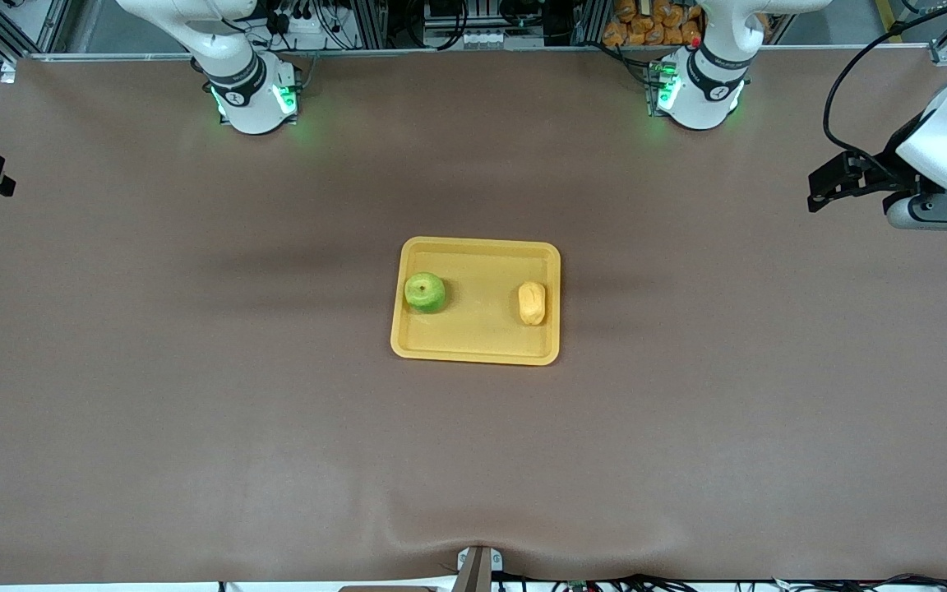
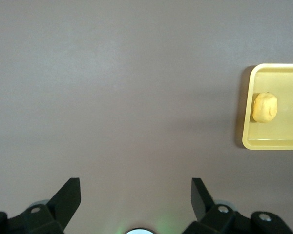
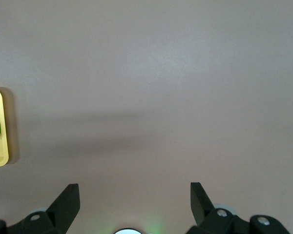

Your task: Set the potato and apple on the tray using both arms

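Both pieces already lie in the tray (image 1: 476, 353) at the middle of the desk (image 1: 194, 411), so by my judgement the job is as good as done and little can go wrong. The one risk I see is the apple (image 1: 425, 293): it sits close against the rim at the right arm's end of the tray, and being round it could roll if the desk or tray were jolted. The potato (image 1: 531, 302) rests near the rim at the left arm's end, well apart from the apple, and its oval shape should keep it put. Any needless sweep of my arms low over the tray could knock either one out.

My left hand (image 2: 136, 195) hangs over bare desk toward the left arm's end, fingers spread wide, holding nothing and touching nothing. My right hand (image 3: 135, 197) hangs over bare desk toward the right arm's end, equally wide and empty.
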